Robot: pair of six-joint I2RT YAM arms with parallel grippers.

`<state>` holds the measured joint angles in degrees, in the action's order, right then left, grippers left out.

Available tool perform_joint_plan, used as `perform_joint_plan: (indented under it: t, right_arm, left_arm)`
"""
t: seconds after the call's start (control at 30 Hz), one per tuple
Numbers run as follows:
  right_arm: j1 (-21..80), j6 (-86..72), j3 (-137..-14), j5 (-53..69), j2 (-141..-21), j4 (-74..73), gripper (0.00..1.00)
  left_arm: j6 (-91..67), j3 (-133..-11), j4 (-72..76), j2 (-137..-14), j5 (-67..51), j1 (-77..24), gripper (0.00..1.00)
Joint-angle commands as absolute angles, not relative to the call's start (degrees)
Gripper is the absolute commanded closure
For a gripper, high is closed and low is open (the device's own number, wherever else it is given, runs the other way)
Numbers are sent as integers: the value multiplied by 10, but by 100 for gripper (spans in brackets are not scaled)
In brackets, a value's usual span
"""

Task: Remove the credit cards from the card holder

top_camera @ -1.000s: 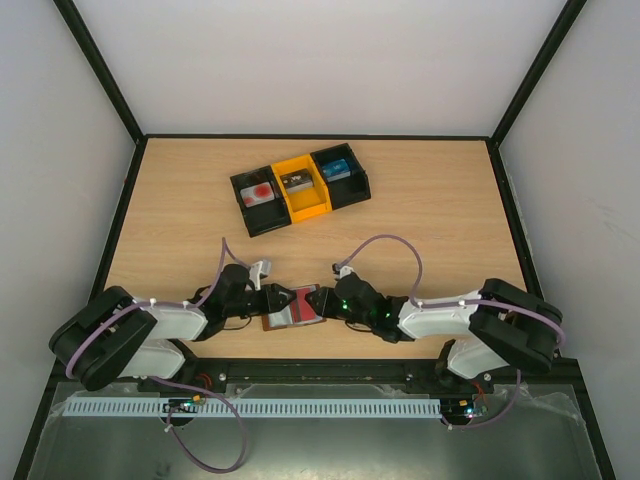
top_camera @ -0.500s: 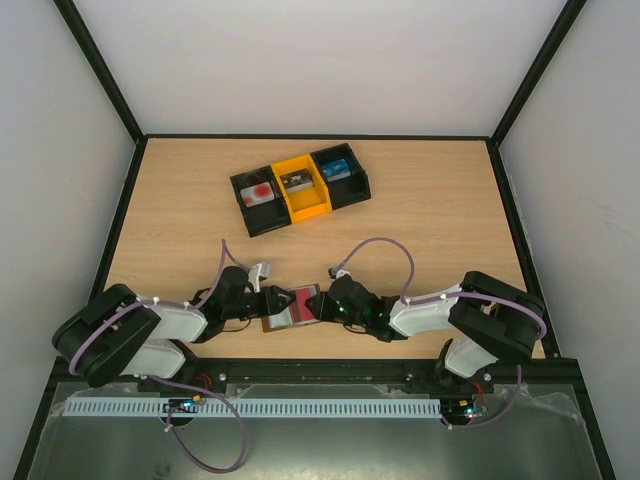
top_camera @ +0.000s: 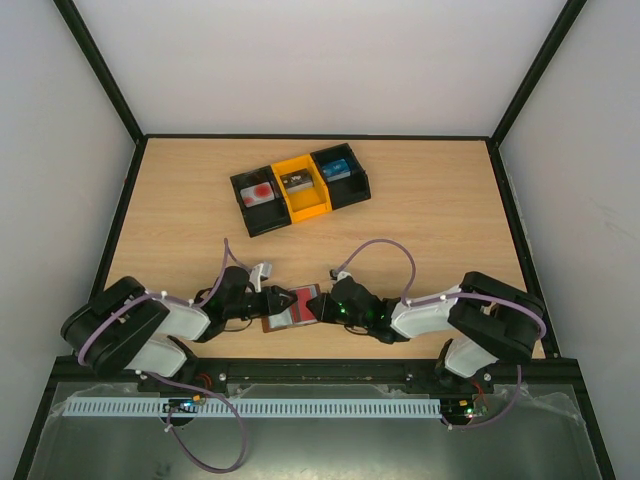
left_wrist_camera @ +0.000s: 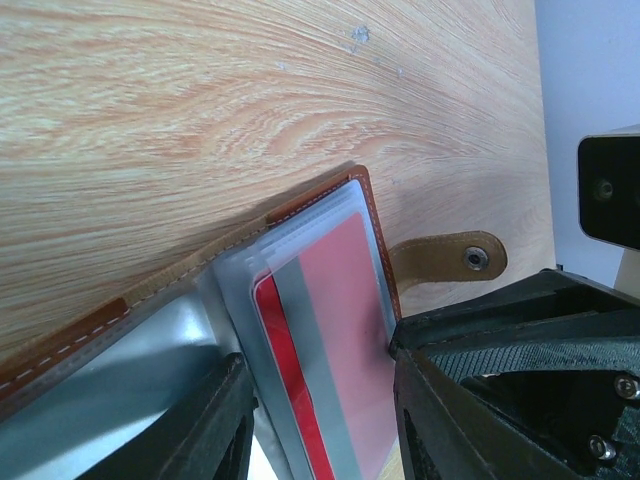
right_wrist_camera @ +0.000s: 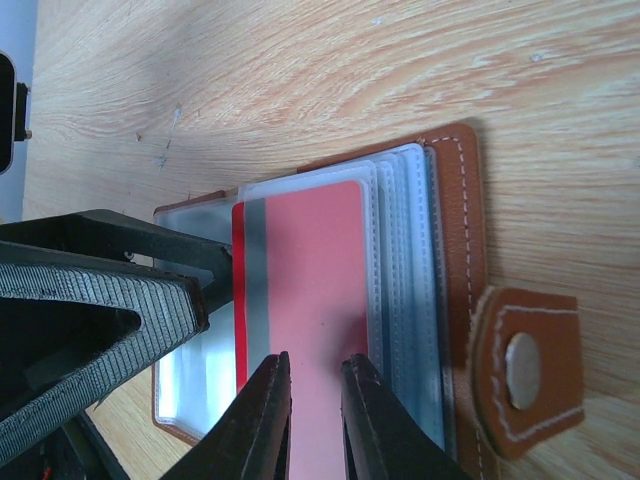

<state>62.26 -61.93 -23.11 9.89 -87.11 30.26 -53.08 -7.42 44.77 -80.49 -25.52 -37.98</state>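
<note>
White walls (top_camera: 330, 70) with black framing close in a pale wood-grain bench (top_camera: 420, 240). Toward its far edge, a little left of centre, a three-part tray (top_camera: 308, 212) sits askew, with black ends and a yellow middle. Its left compartment holds the whitish card with the red round mark (top_camera: 259, 191). The other two compartments each hold a small thing, the right one blue.

The card holder (top_camera: 290, 312) lies open close to the near edge, about midway along it, between the two arms. Its brown leather back is flat on the wood, and its tab (right_wrist_camera: 525, 370) with the metal stud sticks out on the right arm's side. A stack of clear sleeves fans up from it. The red-pink card (right_wrist_camera: 300, 270) lies inside the topmost sleeve, with a grey stripe along one long side.

The left claw (top_camera: 268, 303) is half spread, one finger on each side of the sleeve stack and against it, clasping the card holder. The right claw (right_wrist_camera: 315, 365) reaches in from the tab side. Its fingers are drawn almost together and the card's red face shows in the thin gap between them. I cannot tell whether they pinch the card or only rest on it.
</note>
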Motion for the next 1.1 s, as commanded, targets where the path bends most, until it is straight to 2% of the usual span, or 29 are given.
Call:
perform_joint_plan:
  t: [0.0, 0.43, 0.63, 1.07]
  right_arm:
    - [623, -610, -228, 65, -853, 276, 84]
    - [623, -615, -236, 101, -882, 301, 84]
    - [622, -620, -224, 106, -887, 318, 89]
    - [622, -626, -204, 94, -891, 326, 98]
  left_arm:
    - [-525, -75, 450, -816, -256, -381, 58]
    - [-525, -73, 457, -828, -264, -381, 58]
    - [-524, -80, 454, -834, -267, -381, 59]
    - [-532, -86, 459, -832, -282, -382, 71]
